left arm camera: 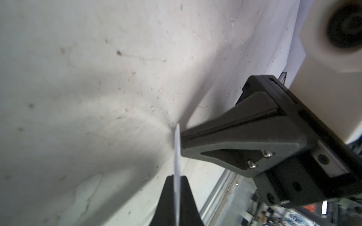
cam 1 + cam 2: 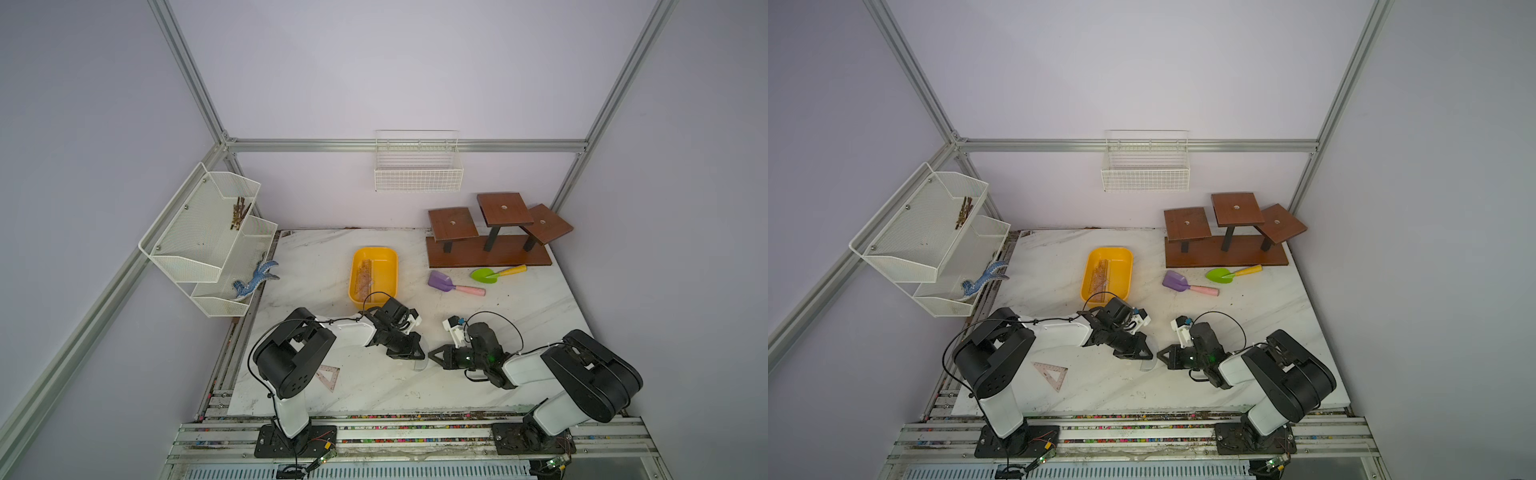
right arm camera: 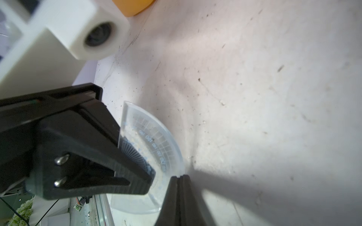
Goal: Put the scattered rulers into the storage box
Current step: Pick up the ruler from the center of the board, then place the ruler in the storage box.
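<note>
A: Marble tabletop [image 2: 519, 332], where's the protractor [image 3: 156, 137]?
B: Lower ctr in both top views, pinched in left gripper [image 1: 177, 181]. Right gripper [image 3: 180, 179] clenched on nothing, tip right by it.
A: Rest?
B: Set square [image 2: 1049, 366] flat, lower left. Yellow storage box [image 2: 376, 250] mid-frame w/ straight rulers [image 2: 365, 274] inside.

Clear plastic half-round protractor [image 3: 156, 135]: smooth, glossy, dusted with fine specks. Black plastic fingers [image 3: 129, 168] of the left gripper [image 1: 177, 179]: matt, finely grained. White marble-pattern counter [image 2: 519, 332]: smooth, dull, scuffed and dirt-speckled. Shallow yellow tub [image 2: 376, 250]: glossy plastic. Brown tiered stand [image 2: 488, 254]: wood, satin sheen.
</note>
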You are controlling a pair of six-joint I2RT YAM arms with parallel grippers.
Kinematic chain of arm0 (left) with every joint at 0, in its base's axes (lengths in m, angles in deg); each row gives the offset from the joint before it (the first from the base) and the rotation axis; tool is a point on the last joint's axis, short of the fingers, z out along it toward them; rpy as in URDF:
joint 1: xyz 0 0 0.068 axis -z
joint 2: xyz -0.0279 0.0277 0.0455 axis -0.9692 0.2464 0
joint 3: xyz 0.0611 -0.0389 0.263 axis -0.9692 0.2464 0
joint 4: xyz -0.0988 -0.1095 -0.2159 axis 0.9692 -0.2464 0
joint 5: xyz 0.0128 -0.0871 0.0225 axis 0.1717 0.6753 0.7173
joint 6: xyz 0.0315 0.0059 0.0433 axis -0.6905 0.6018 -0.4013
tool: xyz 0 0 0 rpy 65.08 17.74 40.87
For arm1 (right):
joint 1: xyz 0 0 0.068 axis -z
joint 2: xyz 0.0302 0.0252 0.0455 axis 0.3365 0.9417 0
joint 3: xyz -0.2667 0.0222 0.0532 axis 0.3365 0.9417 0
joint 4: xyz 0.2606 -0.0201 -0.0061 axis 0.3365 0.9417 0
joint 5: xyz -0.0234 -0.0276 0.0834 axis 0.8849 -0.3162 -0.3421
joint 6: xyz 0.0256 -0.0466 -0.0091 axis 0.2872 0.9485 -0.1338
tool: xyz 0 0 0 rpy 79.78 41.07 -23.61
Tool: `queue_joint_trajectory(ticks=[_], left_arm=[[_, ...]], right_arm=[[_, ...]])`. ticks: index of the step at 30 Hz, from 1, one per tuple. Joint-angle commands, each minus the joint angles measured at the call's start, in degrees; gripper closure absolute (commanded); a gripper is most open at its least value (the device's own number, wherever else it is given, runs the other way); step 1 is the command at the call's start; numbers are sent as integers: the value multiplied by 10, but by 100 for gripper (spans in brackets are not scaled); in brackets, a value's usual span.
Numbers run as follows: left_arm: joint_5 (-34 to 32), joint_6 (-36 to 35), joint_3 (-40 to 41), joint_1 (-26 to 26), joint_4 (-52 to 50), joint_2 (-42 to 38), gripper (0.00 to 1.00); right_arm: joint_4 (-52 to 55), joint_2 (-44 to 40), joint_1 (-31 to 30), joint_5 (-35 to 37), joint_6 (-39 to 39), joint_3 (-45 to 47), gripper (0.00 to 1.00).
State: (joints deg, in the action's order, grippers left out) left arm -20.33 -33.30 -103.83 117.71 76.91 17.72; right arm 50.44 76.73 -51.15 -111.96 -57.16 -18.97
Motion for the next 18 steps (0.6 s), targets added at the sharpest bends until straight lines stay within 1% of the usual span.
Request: queue_joint_trajectory(ticks=[1,4,6,8,11,13,15,18], left_arm=[[-32,-24,-17,-7,-63,-20,100],[-27,-49,-70,-37,-111,-54,100],[-40,-81,-129,-69,-161,-66,100],[-51,-121,-196,-113,-216,-55,100],[-46,-161,-275,-175,-263,-7,100],[-49,-183,-331,-203,-290,32,100],[-62,-202,-389,-219,-314,73,100],[-58,-218,-469,-238,-346,143,100]], right_arm=[[95,-43,3,13,11,-5,100],[132,-79,4,22,20,-38,99],[142,-73,5,18,27,-71,99],[142,-50,4,3,33,-110,100],[129,-14,5,-15,38,-157,100],[134,14,5,-19,46,-190,100],[142,36,4,-24,53,-221,100],[151,68,5,-34,63,-258,100]])
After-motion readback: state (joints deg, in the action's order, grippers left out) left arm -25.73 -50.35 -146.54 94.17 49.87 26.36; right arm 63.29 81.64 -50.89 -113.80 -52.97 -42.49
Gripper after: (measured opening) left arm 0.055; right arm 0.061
